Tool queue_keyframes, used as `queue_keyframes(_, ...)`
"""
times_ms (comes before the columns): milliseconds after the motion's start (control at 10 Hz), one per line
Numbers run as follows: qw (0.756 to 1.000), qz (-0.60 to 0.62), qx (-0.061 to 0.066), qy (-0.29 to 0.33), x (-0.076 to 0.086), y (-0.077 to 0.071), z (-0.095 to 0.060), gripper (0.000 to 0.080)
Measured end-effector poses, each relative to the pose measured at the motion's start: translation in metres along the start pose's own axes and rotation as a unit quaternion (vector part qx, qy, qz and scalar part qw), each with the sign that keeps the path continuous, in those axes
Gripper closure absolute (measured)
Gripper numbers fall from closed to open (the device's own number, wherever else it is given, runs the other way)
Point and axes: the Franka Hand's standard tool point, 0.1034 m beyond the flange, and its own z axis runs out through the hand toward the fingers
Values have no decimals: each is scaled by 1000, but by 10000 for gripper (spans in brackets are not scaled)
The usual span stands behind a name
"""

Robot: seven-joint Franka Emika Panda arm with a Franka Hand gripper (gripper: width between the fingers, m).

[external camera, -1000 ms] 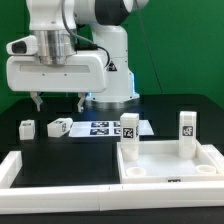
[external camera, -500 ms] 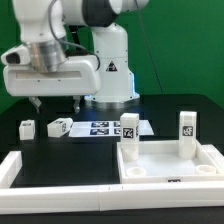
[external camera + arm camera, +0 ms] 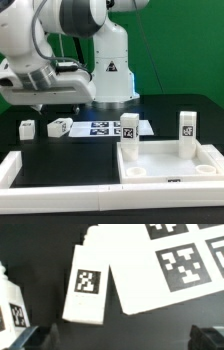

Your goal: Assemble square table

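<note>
One leg block [image 3: 10, 288] and the marker board [image 3: 135, 277] are cropped.

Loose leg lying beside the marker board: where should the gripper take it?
Grip the leg mid-length, across its narrow width, coming straight down from above. It lies flat on the table, long and slim, and the open gripper should span it.

Standard white Panda arm [image 3: 30, 40]: glossy rounded shells with dark grey bands at the joints. The fat white base [image 3: 120, 85], well behind the fingers [image 3: 22, 341], has a black triangle sticker [image 3: 113, 68]. The fingers are dark and stubby, pretty blurry in the wrist view. Right above them is a wide boxy white block [image 3: 50, 85], and over that what look like thin black cables [image 3: 66, 62].
</note>
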Motion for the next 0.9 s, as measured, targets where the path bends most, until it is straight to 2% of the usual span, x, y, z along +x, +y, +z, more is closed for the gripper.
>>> queue_keyframes(100, 998, 15, 6, -59, 0, 11, 7, 150)
queue_keyframes(200, 996, 25, 4, -81, 7, 22, 10, 150)
queue_keyframes(500, 996, 25, 2, -81, 9, 21, 11, 150)
queue_keyframes(600, 996, 27, 5, -84, 8, 22, 14, 150)
queue_keyframes(700, 995, 37, 14, -96, 4, 26, 26, 150)
queue_keyframes(900, 993, 38, 13, -115, -5, 21, 41, 150)
